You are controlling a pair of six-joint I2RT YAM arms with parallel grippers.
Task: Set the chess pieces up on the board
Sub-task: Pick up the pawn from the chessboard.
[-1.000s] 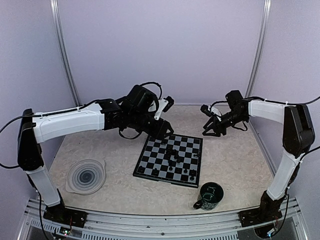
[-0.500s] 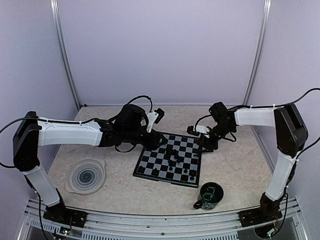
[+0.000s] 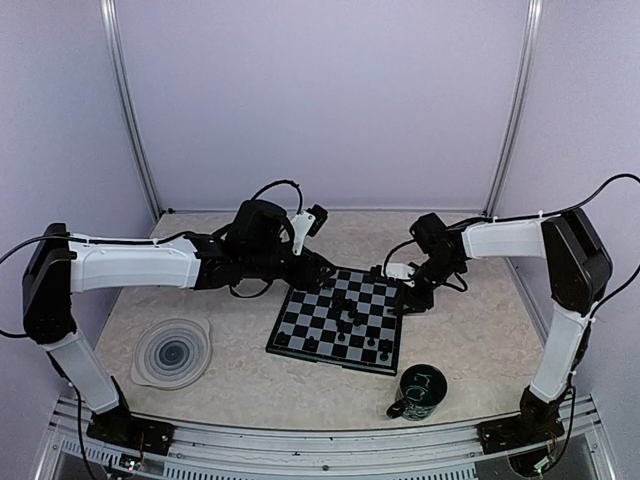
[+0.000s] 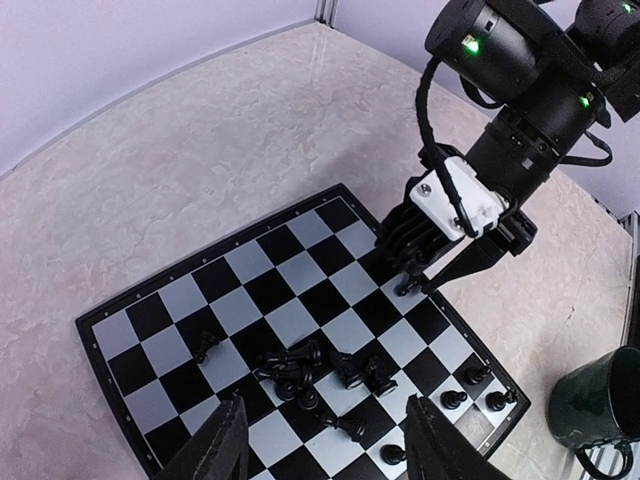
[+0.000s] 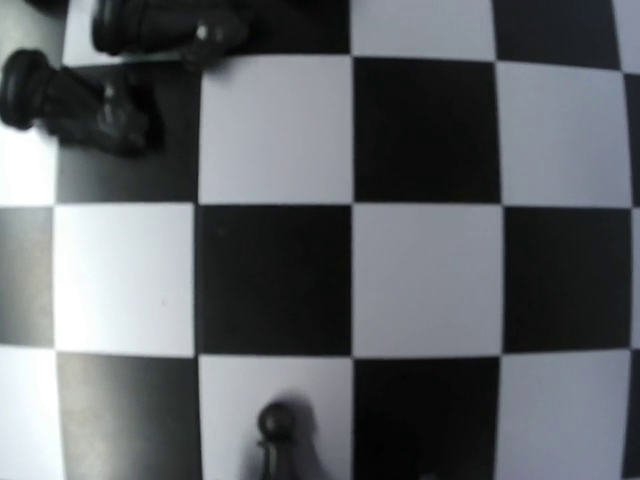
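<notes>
- Since a second earlier, my right pincer (image 3: 405, 297) had swung in from beyond the far right corner of the board (image 4: 300, 272) and come down at its right edge. My left pincer (image 4: 328, 410) had eased lower over the far edge.
- One pawn (image 4: 406, 290) lay on its side in the right-edge row, nearer the far right corner than the near right one, directly under my right pincer's tips.
- Its long axis lay flat along the board, across the fingers above it, so I judged the coming move to be more than a plain vertical one.
- I could not tell whether those jaws gripped the pawn or only bracketed it. The tips hid its sides, and my right wrist view showed just its head at the bottom edge.
- My left pincer hung wide and empty, with the toppled heap (image 4: 305, 365) in the board's middle just ahead of it, its pieces lying on their sides.
- My left pincer was nearer the heap and my right was nearer the edge pawn.
- Several standing pawns (image 4: 475, 377) were grouped by the near right corner.
</notes>
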